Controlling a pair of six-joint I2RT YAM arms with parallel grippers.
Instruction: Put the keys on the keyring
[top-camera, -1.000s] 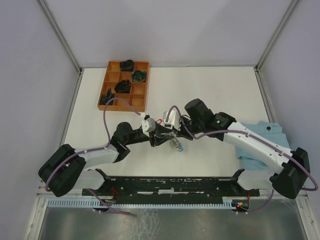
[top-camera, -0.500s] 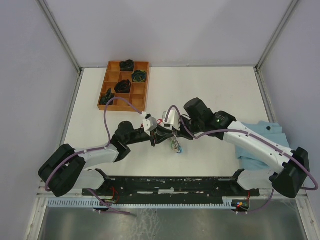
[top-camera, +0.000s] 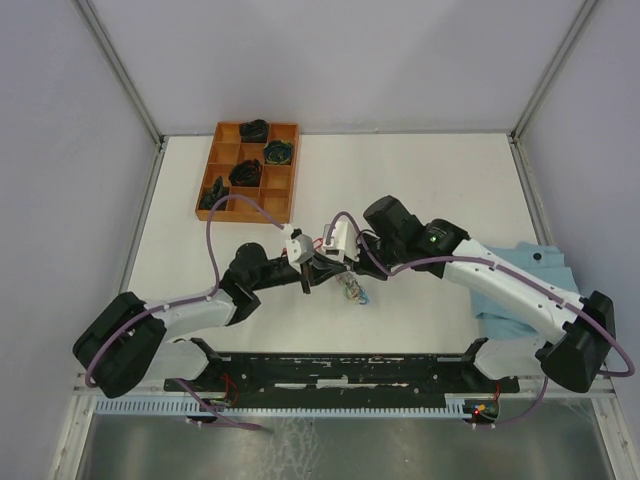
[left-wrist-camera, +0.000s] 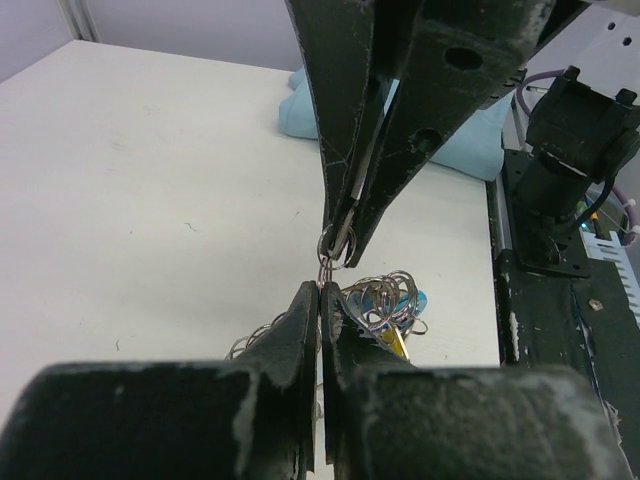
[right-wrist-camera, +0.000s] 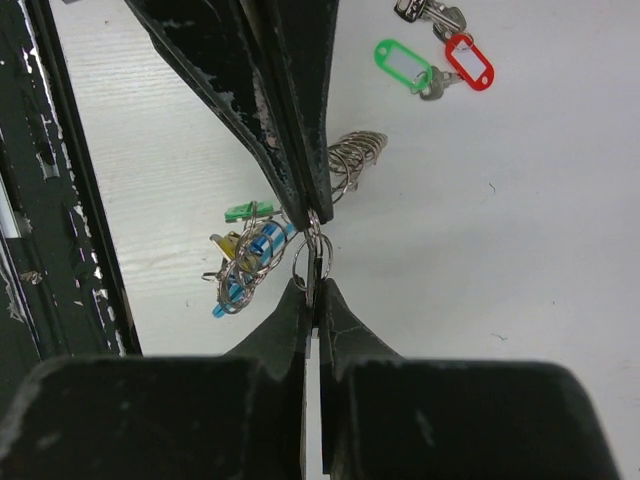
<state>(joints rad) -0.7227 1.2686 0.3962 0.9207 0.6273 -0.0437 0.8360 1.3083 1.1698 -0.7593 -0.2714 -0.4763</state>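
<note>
Left wrist view: left pincer (left-wrist-camera: 320, 292) and right pincer (left-wrist-camera: 343, 236) both clamp one small ring (left-wrist-camera: 327, 248); keyring (left-wrist-camera: 385, 300) heaped nearby

keys (right-wrist-camera: 438, 14) cropped at top, keyring (left-wrist-camera: 386, 298) part-hidden

Seeing left gripper (left-wrist-camera: 320, 292) at bottom of view, fingers pressed flat together, tips nipping lower rim of a small silver ring (left-wrist-camera: 335, 245). Same ring clamped from the opposite side by right gripper (left-wrist-camera: 343, 228), fingers likewise closed. Just past the tips: keyring (left-wrist-camera: 385, 300), a wire tangle with a light-blue bit, white worktop (left-wrist-camera: 150, 190) underneath. Behind right gripper, pale blue cloth (left-wrist-camera: 300, 112). Along worktop's near edge, black frame (left-wrist-camera: 545, 290).
</note>
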